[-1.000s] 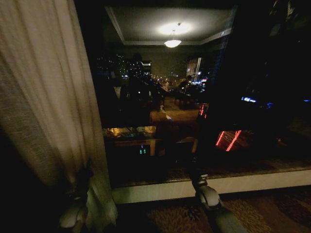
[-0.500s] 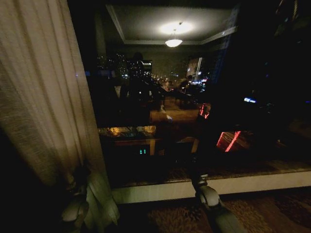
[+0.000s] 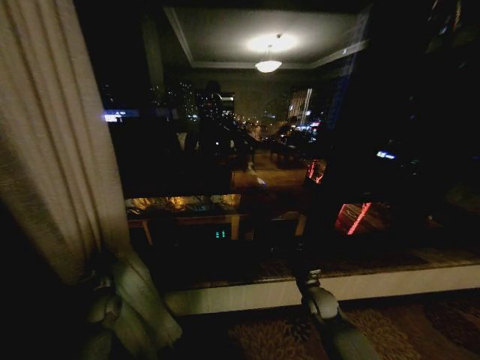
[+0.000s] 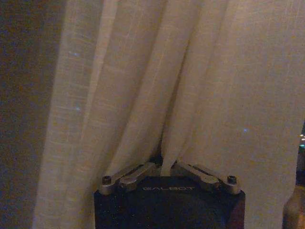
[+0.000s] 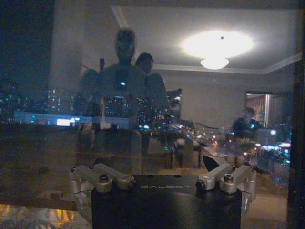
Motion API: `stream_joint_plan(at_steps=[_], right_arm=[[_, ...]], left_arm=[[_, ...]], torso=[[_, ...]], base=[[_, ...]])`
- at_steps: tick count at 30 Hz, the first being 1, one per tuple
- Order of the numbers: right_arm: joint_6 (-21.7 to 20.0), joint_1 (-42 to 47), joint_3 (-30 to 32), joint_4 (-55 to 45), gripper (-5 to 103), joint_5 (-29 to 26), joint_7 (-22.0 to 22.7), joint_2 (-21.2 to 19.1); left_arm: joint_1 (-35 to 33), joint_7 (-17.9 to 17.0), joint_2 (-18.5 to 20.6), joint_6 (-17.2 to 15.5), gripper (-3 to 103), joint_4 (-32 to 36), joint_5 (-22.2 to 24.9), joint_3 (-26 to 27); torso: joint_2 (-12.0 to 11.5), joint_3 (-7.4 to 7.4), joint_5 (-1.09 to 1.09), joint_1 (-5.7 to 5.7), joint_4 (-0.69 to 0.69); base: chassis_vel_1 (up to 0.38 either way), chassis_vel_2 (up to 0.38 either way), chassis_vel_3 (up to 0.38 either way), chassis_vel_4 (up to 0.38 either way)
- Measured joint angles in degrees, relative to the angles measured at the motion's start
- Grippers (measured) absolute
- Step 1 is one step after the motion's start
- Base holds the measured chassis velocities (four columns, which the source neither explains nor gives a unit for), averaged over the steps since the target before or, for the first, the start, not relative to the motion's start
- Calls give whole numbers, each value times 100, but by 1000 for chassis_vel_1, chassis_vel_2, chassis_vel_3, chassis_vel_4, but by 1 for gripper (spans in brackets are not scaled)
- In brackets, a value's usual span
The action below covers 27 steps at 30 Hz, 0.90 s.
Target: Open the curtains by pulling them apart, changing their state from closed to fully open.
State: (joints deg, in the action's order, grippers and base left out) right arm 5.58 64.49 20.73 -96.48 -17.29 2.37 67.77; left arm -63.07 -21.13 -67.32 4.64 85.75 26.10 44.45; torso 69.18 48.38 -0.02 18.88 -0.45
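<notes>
Now the curtains [image 3: 52, 150] hang bunched at nine o'clock of the dark window [image 3: 300, 150]; my left gripper [image 4: 164, 164] is clamped on their folds, my right gripper [image 5: 167, 169] spread wide, holding nothing, facing the glass.

The right gripper [image 5: 164, 164], fingers spread wide, faces dark window glass [image 5: 43, 95] reflecting a ceiling lamp [image 5: 215, 62].

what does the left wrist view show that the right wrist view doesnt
Left wrist view: the left gripper shut on a fold of the cream curtain, whose pleats hang close before the camera.
Right wrist view: the right gripper open and holding nothing, facing the dark window glass with a reflected ceiling lamp and city lights.
Both: each shows its own dark gripper body at the frame's edge.
</notes>
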Motion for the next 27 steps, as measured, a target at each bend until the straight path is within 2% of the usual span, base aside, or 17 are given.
stream_joint_plan(at_steps=[15,22,27], right_arm=[[0,0,0,0,100,0,-1,0],[0,0,0,0,100,0,0,0],[0,0,0,0,100,0,0,0]], left_arm=[[962,-215,645,189,0,-1462,-248,503],[1083,-265,723,253,0,-1736,-330,509],[1310,-559,804,267,0,-2127,-416,597]], torso=[[0,0,2,0,0],[0,0,1,0,0],[0,0,1,0,-2]], base=[[0,0,0,0],[0,0,0,0],[0,0,0,0]])
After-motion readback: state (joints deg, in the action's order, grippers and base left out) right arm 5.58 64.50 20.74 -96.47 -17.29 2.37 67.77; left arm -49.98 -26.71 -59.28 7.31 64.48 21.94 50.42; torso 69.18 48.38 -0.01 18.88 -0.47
